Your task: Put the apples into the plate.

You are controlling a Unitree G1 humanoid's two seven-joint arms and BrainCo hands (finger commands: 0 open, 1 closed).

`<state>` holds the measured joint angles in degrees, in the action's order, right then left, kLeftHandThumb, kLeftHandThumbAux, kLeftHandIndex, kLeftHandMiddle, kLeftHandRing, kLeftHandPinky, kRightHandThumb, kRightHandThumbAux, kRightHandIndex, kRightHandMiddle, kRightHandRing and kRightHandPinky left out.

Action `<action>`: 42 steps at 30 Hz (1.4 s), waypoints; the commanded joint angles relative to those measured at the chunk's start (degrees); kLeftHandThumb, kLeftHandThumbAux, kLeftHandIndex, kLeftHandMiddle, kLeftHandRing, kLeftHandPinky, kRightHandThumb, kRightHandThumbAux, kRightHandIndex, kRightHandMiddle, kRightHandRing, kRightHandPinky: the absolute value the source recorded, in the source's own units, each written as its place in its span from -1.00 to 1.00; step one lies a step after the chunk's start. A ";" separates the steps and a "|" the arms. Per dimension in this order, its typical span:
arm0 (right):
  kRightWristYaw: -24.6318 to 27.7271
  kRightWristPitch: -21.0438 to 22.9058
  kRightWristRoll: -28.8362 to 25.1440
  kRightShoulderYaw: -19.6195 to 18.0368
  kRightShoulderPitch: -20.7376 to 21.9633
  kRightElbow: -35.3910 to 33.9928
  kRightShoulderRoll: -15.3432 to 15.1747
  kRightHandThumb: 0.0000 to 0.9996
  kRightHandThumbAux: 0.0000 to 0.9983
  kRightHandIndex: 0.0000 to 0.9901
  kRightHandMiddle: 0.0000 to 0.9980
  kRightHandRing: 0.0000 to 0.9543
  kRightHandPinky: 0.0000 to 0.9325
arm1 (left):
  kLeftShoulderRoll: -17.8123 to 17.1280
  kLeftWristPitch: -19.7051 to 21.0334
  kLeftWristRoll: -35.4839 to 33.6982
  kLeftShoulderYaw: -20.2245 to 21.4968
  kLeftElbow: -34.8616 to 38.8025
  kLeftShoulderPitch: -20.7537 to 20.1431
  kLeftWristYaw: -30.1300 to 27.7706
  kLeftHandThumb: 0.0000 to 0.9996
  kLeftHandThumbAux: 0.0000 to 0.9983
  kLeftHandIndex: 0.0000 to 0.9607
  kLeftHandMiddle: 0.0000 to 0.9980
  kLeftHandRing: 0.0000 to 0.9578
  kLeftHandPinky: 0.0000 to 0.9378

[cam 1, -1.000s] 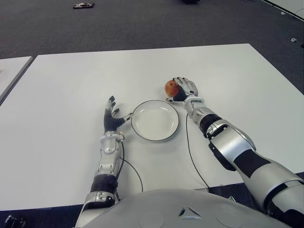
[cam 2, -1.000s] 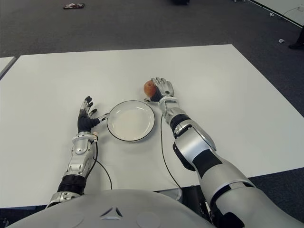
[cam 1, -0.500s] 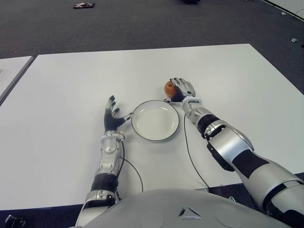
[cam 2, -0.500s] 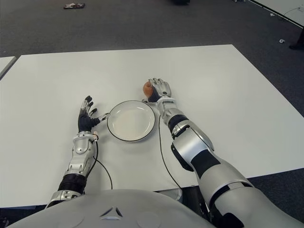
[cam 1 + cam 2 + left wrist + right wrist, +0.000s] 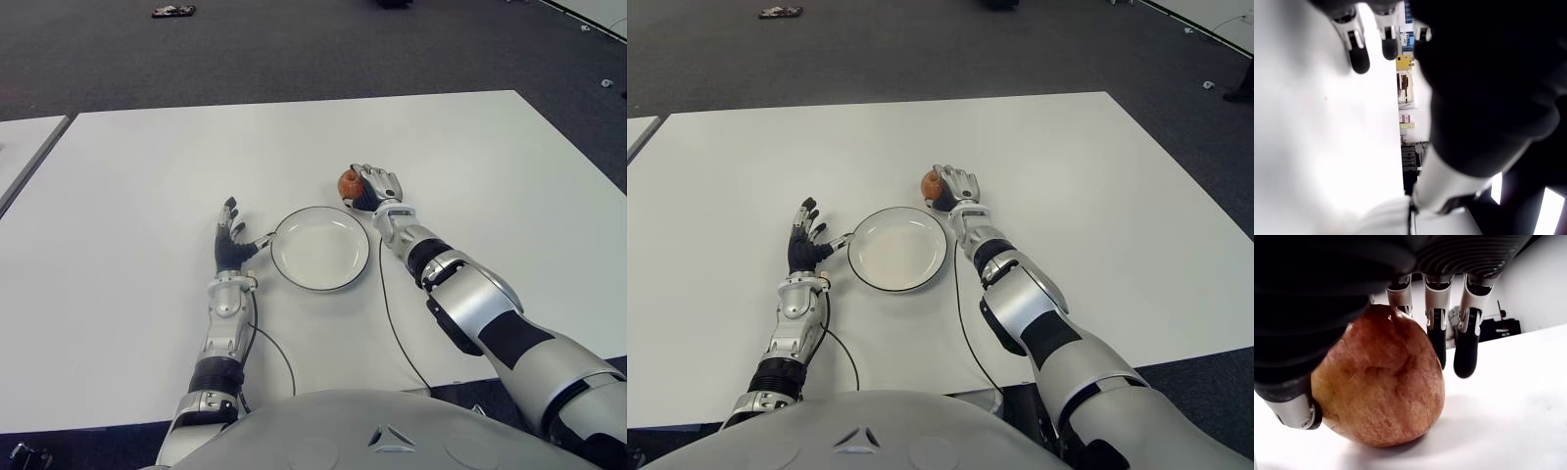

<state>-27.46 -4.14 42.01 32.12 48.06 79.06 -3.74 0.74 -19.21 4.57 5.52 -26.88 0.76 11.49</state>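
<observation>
Apple, red with yellowish patches, sits on the white table just beyond the far right rim of the plate, and the right hand is wrapped around it. The right arm stretches forward from the robot's shoulder across the table's right half, forearm low and angled inward toward the plate, wrist bent so the palm faces the fruit from its right side. In the right wrist view the apple rests with its underside on the table surface while the thumb presses one side and the palm faces its right side; at least one finger lies against its far side, and two other fingers hang curled just past it, their dark tips off the fruit's skin. The plate, white with a dark rim, holds nothing.

The left hand shows just left of the plate, forearm lying straight along the table toward the robot's body, fingers extended and slightly spread, holding nothing; its thumb points toward the plate's rim. A thin dark cable runs along the table beside the right forearm.
</observation>
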 commanded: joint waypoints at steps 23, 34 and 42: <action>-1.01 -2.36 0.49 -0.64 -4.12 1.12 -0.06 0.43 0.42 -0.12 0.43 0.50 0.34 | 0.28 2.04 0.40 -0.32 -0.09 1.48 0.66 -1.00 -0.04 -1.00 -1.00 -1.00 -1.00; -1.42 -2.72 0.48 -0.66 -4.86 1.05 -0.54 0.43 0.43 -0.12 0.46 0.53 0.39 | 0.27 3.10 -0.24 -0.35 1.43 2.10 -0.23 -1.00 -0.03 -1.00 -1.00 -1.00 -1.00; -1.51 -3.11 0.29 -0.95 -5.37 1.03 -0.78 0.42 0.43 -0.12 0.46 0.53 0.36 | 0.31 3.33 -0.02 -0.36 1.48 2.02 0.10 -1.00 -0.01 -1.00 -1.00 -1.00 -1.00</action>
<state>-30.90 -7.24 42.03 30.96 45.56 78.76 -4.70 0.75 -17.75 4.50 5.51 -24.64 1.60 11.49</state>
